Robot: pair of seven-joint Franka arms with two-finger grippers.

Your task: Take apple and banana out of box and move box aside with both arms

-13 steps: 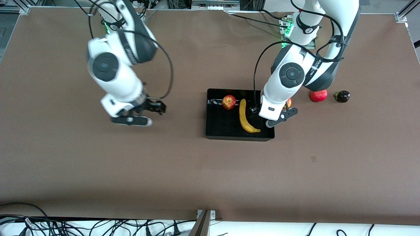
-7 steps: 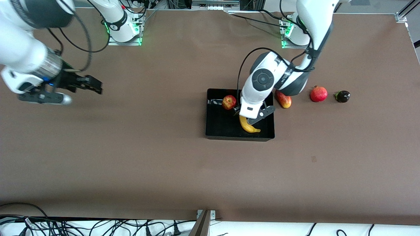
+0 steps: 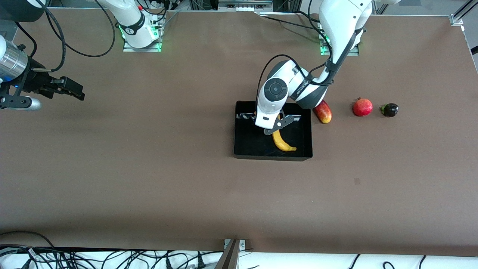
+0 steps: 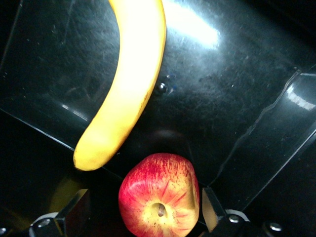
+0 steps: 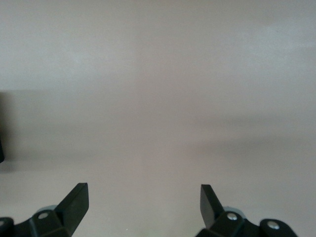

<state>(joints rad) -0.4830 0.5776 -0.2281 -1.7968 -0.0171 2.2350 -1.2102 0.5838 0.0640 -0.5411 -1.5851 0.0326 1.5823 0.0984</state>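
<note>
The black tray point(image 3: 249, 142) sits mid-table with the yellow banana point(image 3: 281, 142) lying in it. My left gripper point(image 3: 267, 120) is down in the tray and hides the apple in the front view. In the left wrist view the red-and-yellow apple point(image 4: 160, 202) sits stem-up on the tray floor point(image 4: 227, 94) between my open fingers point(image 4: 211, 210), with a gap showing on one side. The banana point(image 4: 131, 79) lies just past it. My right gripper point(image 3: 73, 92) is open and empty over bare table at the right arm's end, and the right wrist view point(image 5: 143, 207) shows only the table.
An oblong red-yellow mango point(image 3: 323, 112) lies just outside the tray toward the left arm's end. A red pomegranate point(image 3: 362, 107) and a small dark fruit point(image 3: 389, 110) lie farther along. Cables hang off the table edge nearest the camera.
My left gripper moved across the tray from the mango's side to over the apple. My right arm swung away from the table's middle to its own end.
</note>
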